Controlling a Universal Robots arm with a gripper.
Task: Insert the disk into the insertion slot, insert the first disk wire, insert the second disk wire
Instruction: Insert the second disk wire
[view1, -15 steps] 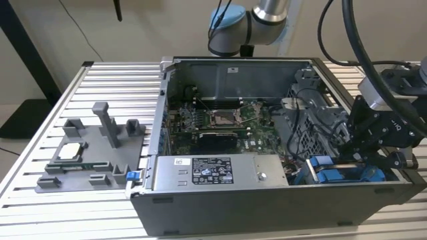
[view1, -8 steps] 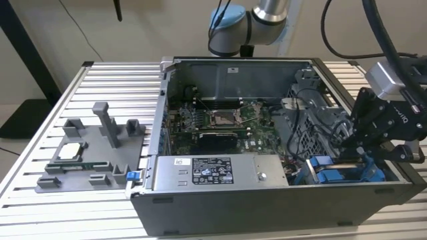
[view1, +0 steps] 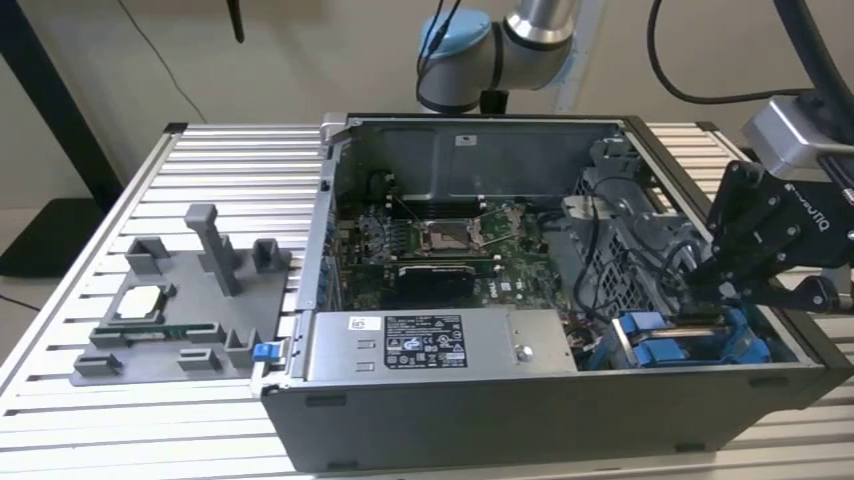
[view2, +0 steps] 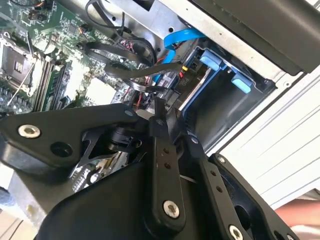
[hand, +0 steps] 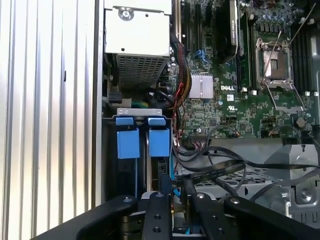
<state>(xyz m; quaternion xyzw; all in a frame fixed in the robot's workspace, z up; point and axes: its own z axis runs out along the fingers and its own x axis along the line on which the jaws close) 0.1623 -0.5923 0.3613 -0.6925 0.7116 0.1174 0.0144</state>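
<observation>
Black two-fingered gripper (view1: 721, 290) on the arm's wrist: lowered into the corner of the open case at the exterior view's right; jaws drawn close together, the fingers (hand: 165, 187) nearly meeting in the first wrist view over a small dark connector end; whether they actually pinch it cannot be told

Flat silver-grey hard drive in a bright blue plastic carrier frame (hand: 161, 165): seated on edge inside the bay, directly below the fingertips; two blue carrier tabs stand side by side at its outer end

Rectangular grey metal drive bay with blue plastic latches (hand: 106, 150): against the case wall, holding the drive; in the second wrist view its dark inner wall (view2: 225, 107) shows beside the blue tabs

Thin light-blue flat cable (view2: 172, 42): loops above the bay in the second wrist view, running down toward the drive's end

Bundle of black cables (hand: 215, 167): crosses between the bay and the green motherboard (hand: 235, 100), just beside the fingers

Silver labelled power-supply box (view1: 441, 345): along the case's near edge in the exterior view, left of the bay

Grey open computer case (view1: 534, 425): lying on a ribbed aluminium table (view1: 227, 160)

Grey plastic fixture tray (view1: 187, 300): on the table at the exterior view's left, well apart from the case
</observation>
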